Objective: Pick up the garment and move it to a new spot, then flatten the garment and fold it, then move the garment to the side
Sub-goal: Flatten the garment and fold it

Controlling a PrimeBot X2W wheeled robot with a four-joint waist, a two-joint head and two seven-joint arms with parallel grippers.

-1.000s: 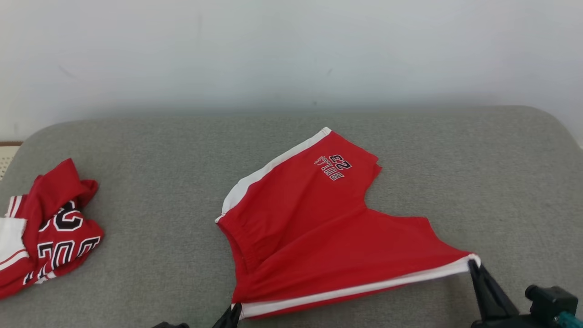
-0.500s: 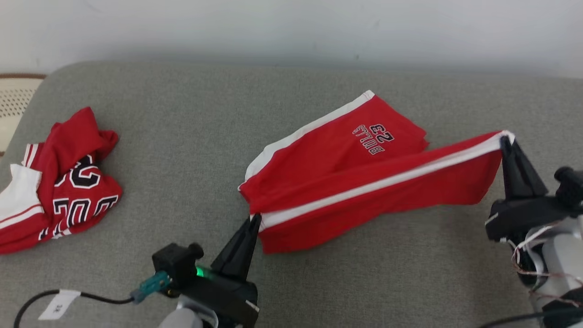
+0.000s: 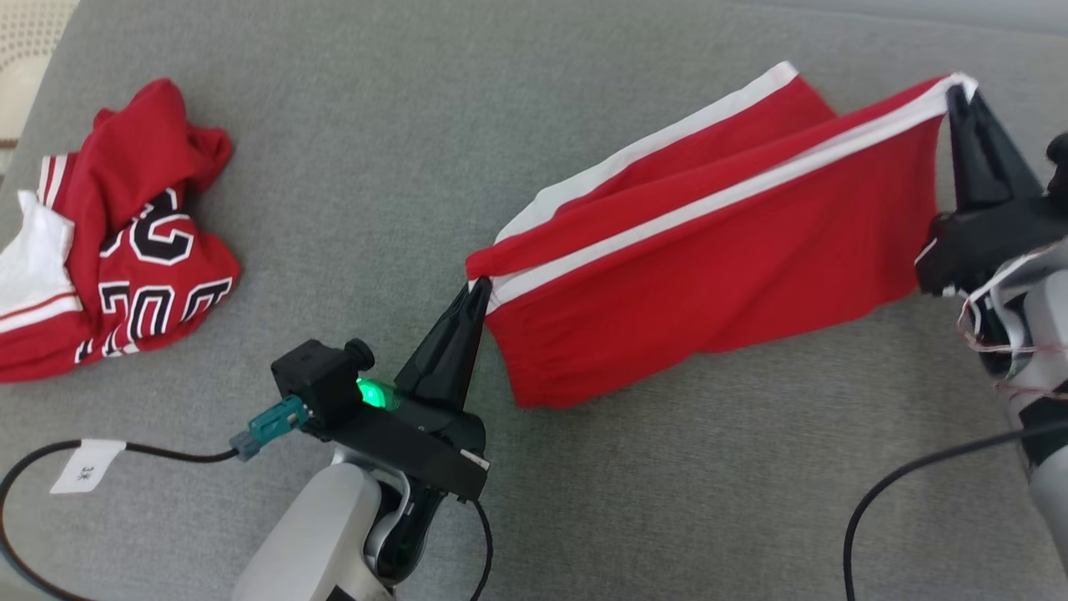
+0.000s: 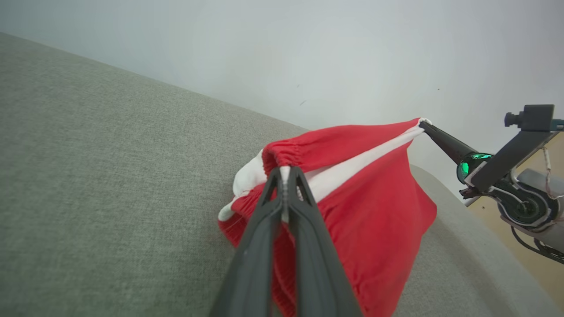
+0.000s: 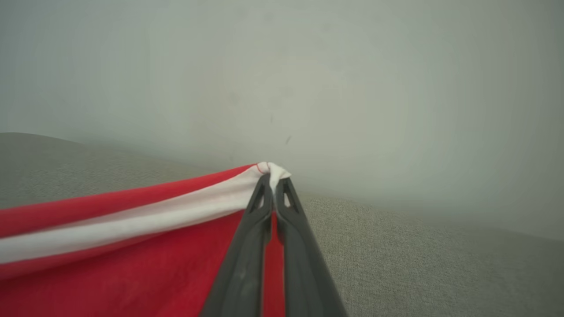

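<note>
The garment (image 3: 709, 275) is a pair of red shorts with white side stripes, stretched between both grippers above the grey cushion. My left gripper (image 3: 480, 288) is shut on the waistband corner, seen close in the left wrist view, gripper (image 4: 285, 169) pinching the white stripe of the garment (image 4: 365, 211). My right gripper (image 3: 958, 90) is shut on the leg-hem corner at the upper right; in the right wrist view the gripper (image 5: 273, 176) clamps the white stripe end of the garment (image 5: 132, 264). The lifted half hangs over the half still lying on the cushion.
A crumpled red jersey (image 3: 117, 242) with black and white lettering lies at the cushion's left edge. A black cable with a white tag (image 3: 88, 463) trails at lower left, and another cable (image 3: 918, 476) at lower right. The pale wall (image 5: 308, 66) stands behind the grey cushion (image 3: 417, 125).
Both grippers have lifted their corners and carried the near stripe edge away from me over the other half, hiding the printed logo. The head camera has tilted down, so the whole picture has shifted.
</note>
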